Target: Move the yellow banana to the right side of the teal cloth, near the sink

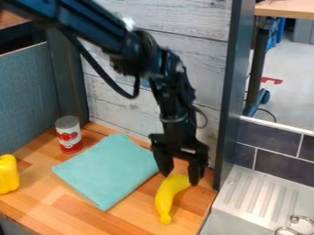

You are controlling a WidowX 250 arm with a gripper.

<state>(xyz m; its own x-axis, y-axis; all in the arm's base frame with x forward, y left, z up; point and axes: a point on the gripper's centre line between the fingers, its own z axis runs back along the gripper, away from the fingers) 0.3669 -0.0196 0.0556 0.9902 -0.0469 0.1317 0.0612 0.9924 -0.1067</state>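
The end effector (180,179) hangs released, its 2 fingers apart at the upper end of the yellow banana (165,198), which lies on the wooden surface (64,202). Just left of the banana is 1 folded teal cloth (109,169); beyond, 1 red-and-white can (69,134) stands upright, with 1 yellow pepper (8,174) at the view's left edge.
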